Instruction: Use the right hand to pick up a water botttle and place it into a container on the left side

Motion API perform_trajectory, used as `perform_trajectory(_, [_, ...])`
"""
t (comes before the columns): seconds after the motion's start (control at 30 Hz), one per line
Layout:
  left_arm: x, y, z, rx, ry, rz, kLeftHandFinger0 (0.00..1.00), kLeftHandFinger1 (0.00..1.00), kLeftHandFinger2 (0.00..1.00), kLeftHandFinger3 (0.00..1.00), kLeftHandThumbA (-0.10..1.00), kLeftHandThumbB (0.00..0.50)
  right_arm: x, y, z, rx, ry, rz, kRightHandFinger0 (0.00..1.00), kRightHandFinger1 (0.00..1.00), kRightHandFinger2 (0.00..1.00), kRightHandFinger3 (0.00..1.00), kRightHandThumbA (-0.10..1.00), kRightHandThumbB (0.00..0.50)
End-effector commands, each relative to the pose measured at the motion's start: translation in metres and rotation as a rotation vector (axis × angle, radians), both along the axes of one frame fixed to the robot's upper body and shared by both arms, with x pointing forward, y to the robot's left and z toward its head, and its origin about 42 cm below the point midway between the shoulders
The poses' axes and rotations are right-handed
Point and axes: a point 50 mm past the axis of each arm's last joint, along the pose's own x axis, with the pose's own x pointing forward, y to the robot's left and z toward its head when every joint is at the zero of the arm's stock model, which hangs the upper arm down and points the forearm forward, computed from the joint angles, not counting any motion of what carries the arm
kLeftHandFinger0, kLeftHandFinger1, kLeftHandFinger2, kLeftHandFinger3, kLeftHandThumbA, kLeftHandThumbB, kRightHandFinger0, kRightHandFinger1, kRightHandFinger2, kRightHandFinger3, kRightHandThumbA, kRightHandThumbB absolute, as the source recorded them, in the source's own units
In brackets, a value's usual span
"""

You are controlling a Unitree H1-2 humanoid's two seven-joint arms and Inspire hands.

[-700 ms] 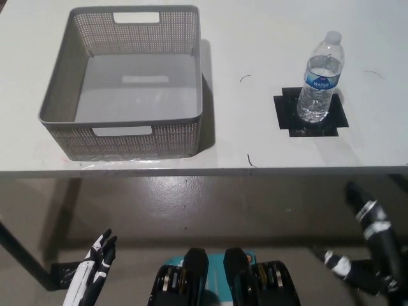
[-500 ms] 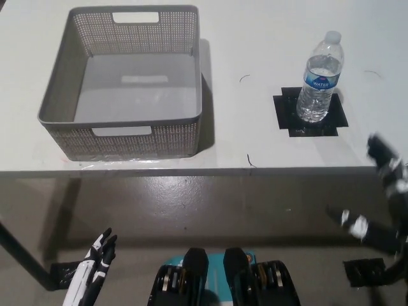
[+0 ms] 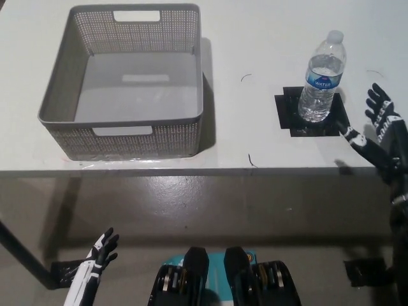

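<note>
Clear plastic water bottle: colourless body, white cap, blue label band with white lettering. Square patch of tape under it: black. Rectangular plastic mesh basket: grey throughout, walls patterned with fine perforations, floor plain. Flat table top: white, with a few thin dark marks. Right hand: black with white patches. Left hand: white with black fingers. Floor: dull olive-grey.

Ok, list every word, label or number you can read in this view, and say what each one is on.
"WATER": white letters on the blue label of the water bottle.
The smaller print under that word on the label is too small to read.
The grey basket, the black tape square and the white table show no readable text.
</note>
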Motion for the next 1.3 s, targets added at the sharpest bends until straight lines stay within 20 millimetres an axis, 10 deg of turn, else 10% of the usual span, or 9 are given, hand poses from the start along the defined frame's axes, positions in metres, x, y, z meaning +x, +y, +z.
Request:
perform_trajectory(0.0, [-0.002, 0.000, 0.007, -0.014, -0.056, -0.022, 1.00, 1.00, 1.00, 1.00, 1.00, 0.027, 0.028, -0.002, 0.013, 0.052, -0.021, -0.035, 1.00, 1.00, 1.00, 1.00, 1.00, 0.430])
perform_trajectory(0.13, [-0.001, -0.001, 0.008, -0.023, -0.059, -0.029, 1.00, 1.00, 1.00, 1.00, 1.00, 0.031, 0.044, -0.006, 0.007, 0.137, -0.003, -0.007, 1.00, 1.00, 1.00, 1.00, 1.00, 0.388])
perform_trajectory(0.3, [0.001, -0.001, 0.010, -0.008, -0.066, -0.036, 1.00, 1.00, 1.00, 1.00, 1.00, 0.032, 0.062, -0.007, 0.006, 0.183, 0.011, 0.021, 1.00, 1.00, 1.00, 1.00, 1.00, 0.463])
perform_trajectory(0.63, [0.001, -0.001, 0.010, -0.013, -0.085, -0.062, 1.00, 1.00, 1.00, 1.00, 1.00, 0.056, 0.084, 0.012, 0.018, 0.178, -0.021, 0.077, 1.00, 1.00, 1.00, 1.00, 1.00, 0.383])
perform_trajectory(1.17, [0.001, -0.002, 0.010, -0.009, -0.099, -0.074, 1.00, 1.00, 1.00, 1.00, 1.00, 0.076, 0.144, 0.059, 0.097, 0.075, 0.069, 0.141, 1.00, 1.00, 1.00, 1.00, 1.00, 0.500])
perform_trajectory(1.27, [0.003, -0.003, 0.009, -0.001, -0.107, -0.084, 1.00, 1.00, 1.00, 1.00, 1.00, 0.078, 0.155, 0.062, 0.118, 0.085, 0.104, 0.084, 1.00, 1.00, 1.00, 1.00, 0.73, 0.466])
